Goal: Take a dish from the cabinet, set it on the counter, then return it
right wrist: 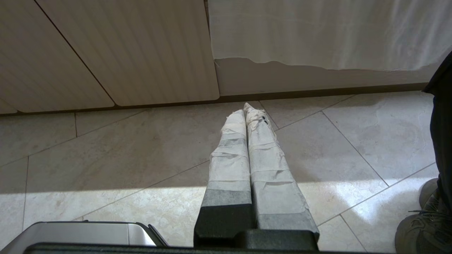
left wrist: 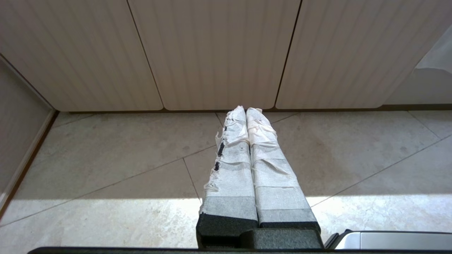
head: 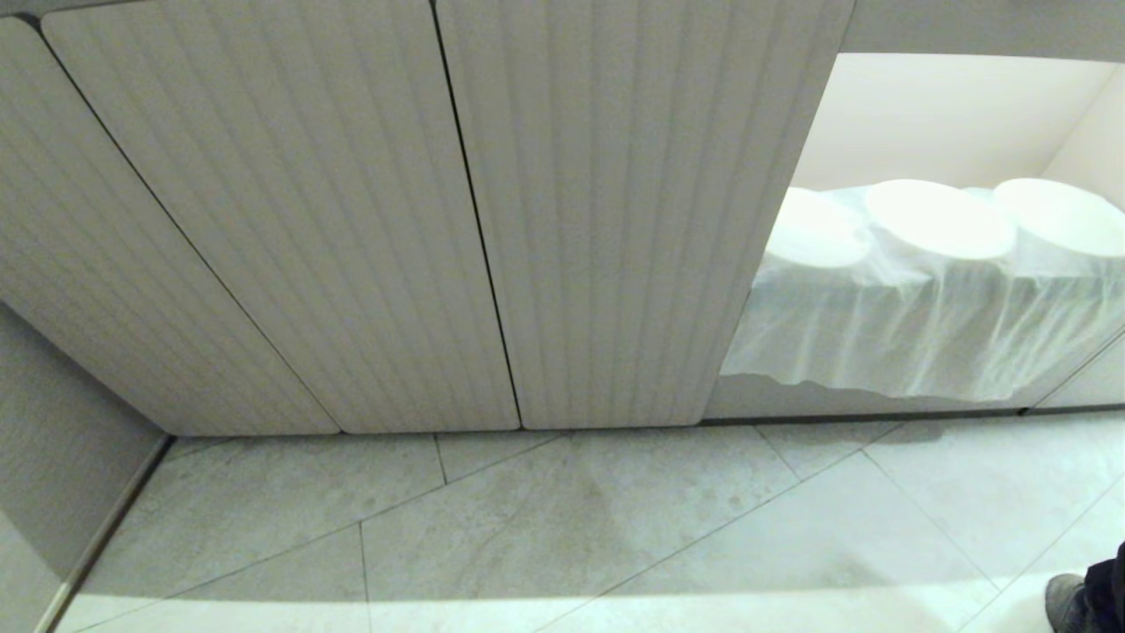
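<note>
No bowl is in view. Both the left end effector (left wrist: 246,110) and right end effector (right wrist: 244,107) hang closed, empty, above the floor (head: 562,527). Ceramic is likely slippery and fragile; pinch its rim.

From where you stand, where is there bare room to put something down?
The floor tiles in front of the closed ribbed doors are bare. The niche at right is crowded with cloth-draped plates. A person's shoe borders the far right.

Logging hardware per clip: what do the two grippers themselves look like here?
Both look alike. The left gripper has two long, narrow fingers tapering to the tips, wrapped in wrinkled white tape that is frayed along one edge, with dark material showing through, on a black base. The right gripper has the same white-taped fingers on a black base. No cables or markings show.
</note>
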